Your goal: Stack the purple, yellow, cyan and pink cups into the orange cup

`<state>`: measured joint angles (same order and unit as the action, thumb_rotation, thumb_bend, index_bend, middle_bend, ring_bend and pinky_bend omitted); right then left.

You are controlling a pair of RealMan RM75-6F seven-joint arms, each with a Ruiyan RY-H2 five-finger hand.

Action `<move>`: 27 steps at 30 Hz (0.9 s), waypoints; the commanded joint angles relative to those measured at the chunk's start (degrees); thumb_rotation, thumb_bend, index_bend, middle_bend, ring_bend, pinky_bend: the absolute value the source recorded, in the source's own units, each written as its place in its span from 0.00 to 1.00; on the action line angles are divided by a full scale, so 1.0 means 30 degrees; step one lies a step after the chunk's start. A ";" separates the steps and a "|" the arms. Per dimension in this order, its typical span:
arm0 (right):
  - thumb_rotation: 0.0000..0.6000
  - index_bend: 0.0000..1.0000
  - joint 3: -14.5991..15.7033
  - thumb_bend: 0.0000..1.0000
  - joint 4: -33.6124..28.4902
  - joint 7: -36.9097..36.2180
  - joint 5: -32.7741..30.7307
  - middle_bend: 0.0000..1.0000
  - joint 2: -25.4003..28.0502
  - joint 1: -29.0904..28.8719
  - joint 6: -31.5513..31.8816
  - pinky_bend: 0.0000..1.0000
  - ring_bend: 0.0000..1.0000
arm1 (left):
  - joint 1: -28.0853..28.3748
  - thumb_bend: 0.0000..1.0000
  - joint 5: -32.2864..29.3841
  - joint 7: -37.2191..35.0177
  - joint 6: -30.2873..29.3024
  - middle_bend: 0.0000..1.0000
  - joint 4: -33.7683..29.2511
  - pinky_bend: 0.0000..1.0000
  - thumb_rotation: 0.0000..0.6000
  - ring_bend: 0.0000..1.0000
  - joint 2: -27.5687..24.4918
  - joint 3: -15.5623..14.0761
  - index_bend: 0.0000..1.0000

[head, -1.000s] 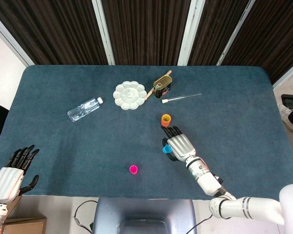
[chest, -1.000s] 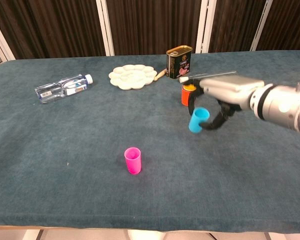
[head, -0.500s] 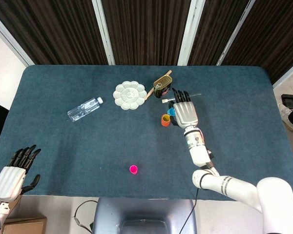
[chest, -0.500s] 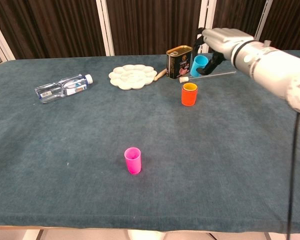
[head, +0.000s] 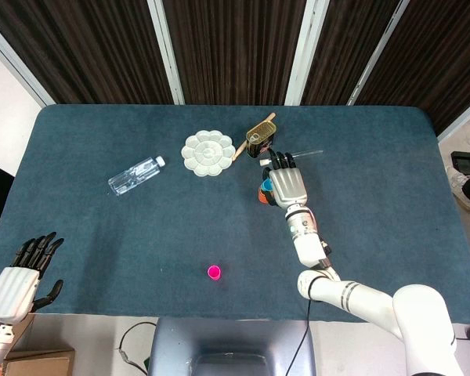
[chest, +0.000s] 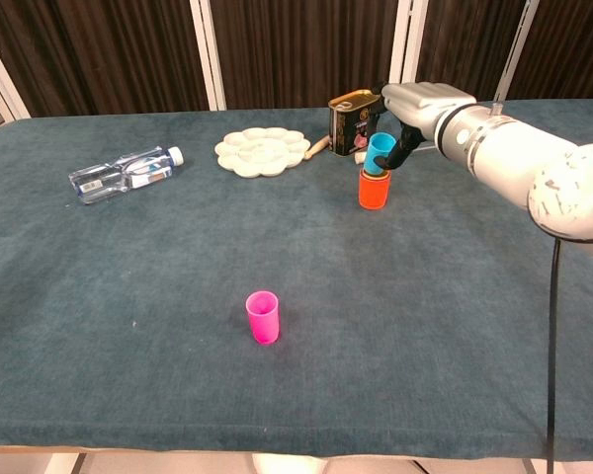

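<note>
1. The right hand (chest: 407, 111) is holding the small cyan plastic cup (chest: 380, 154) with its fingers curled round the cup's upper part, tilted, its base entering the mouth of the small orange plastic cup (chest: 374, 190) standing on the dark blue cloth-covered table (chest: 128, 296).
2. The left hand (head: 16, 278) is hanging off the near left corner of the table, fingers spread, holding nothing.
3. The cyan cup is looking light, stiff and smooth-walled, so it is probably slipping easily. Gripping near the rim, as now, is leaving the base free to nest. A yellow rim is showing inside the orange cup in the chest view; the purple cup I cannot make out.
4. The small pink plastic cup (chest: 263, 316) is standing upright, well apart, near the front edge, not yet stacked.
5. Half a second ago the right hand was carrying the cyan cup higher and further back, beside the olive rectangular tin can (chest: 354, 121); now it is sitting lower, right over the orange cup. The pink cup and left hand are staying where they were.
</note>
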<state>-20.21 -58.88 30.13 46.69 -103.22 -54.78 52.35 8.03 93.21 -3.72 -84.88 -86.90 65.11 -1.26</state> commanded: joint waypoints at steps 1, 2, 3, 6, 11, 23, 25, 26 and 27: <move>1.00 0.46 0.0132 0.48 -0.0390 0.0660 -0.0658 0.05 0.0189 0.0115 -0.0202 0.00 0.00 | -0.0014 0.40 0.0030 -0.0024 -0.0037 0.00 -0.0007 0.09 1.00 0.00 -0.0014 -0.0011 0.00; 1.00 0.38 0.0184 0.48 -0.0563 0.0914 -0.0853 0.04 0.0296 0.0131 -0.0266 0.00 0.00 | -0.0025 0.40 0.0051 -0.0032 -0.0078 0.00 -0.0012 0.09 1.00 0.00 -0.0026 -0.0010 0.00; 1.00 0.32 0.0241 0.48 -0.0843 0.1187 -0.1091 0.02 0.0458 0.0169 -0.0327 0.00 0.00 | -0.0038 0.40 0.0084 -0.0051 -0.0128 0.00 -0.0016 0.09 1.00 0.00 -0.0039 -0.0012 0.00; 1.00 0.08 0.0348 0.48 -0.2198 0.1063 -0.0913 0.00 0.1088 0.0410 -0.0218 0.00 0.00 | -0.0029 0.40 0.0106 -0.0052 -0.0173 0.00 0.0049 0.09 1.00 0.00 0.0004 0.0017 0.00; 1.00 0.01 0.1195 0.47 -0.6994 -0.0786 0.1496 0.00 0.2912 0.1567 0.0213 0.00 0.00 | -0.0074 0.40 0.0150 -0.0125 -0.0301 0.00 0.0094 0.09 1.00 0.00 0.0011 0.0020 0.00; 1.00 0.17 0.4921 0.42 -1.2650 -0.1011 0.5380 0.00 0.4388 0.2186 -0.1206 0.00 0.00 | -0.0132 0.40 0.0318 -0.0149 -0.0425 0.00 -0.0013 0.09 1.00 0.00 -0.0051 -0.0070 0.00; 1.00 0.21 0.4949 0.42 -1.2248 -0.0929 0.5040 0.00 0.3881 0.2011 -0.1423 0.00 0.00 | -0.0147 0.40 0.0330 -0.0222 -0.0474 0.00 0.0003 0.09 1.00 0.00 -0.0086 -0.0062 0.00; 1.00 0.24 0.4937 0.42 -1.1921 -0.0754 0.4853 0.00 0.3561 0.1884 -0.1468 0.00 0.00 | -0.0159 0.40 0.0338 -0.0274 -0.0504 0.00 0.0008 0.09 1.00 0.00 -0.0112 -0.0064 0.00; 1.00 0.25 0.4915 0.42 -1.1660 -0.0609 0.4742 0.00 0.3313 0.1793 -0.1458 0.00 0.00 | -0.0165 0.40 0.0327 -0.0318 -0.0515 0.00 0.0013 0.09 1.00 0.00 -0.0131 -0.0058 0.00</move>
<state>-5.46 -95.10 27.59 61.70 -92.05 -48.88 48.31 7.55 94.20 -4.60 -86.39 -86.88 64.76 -1.45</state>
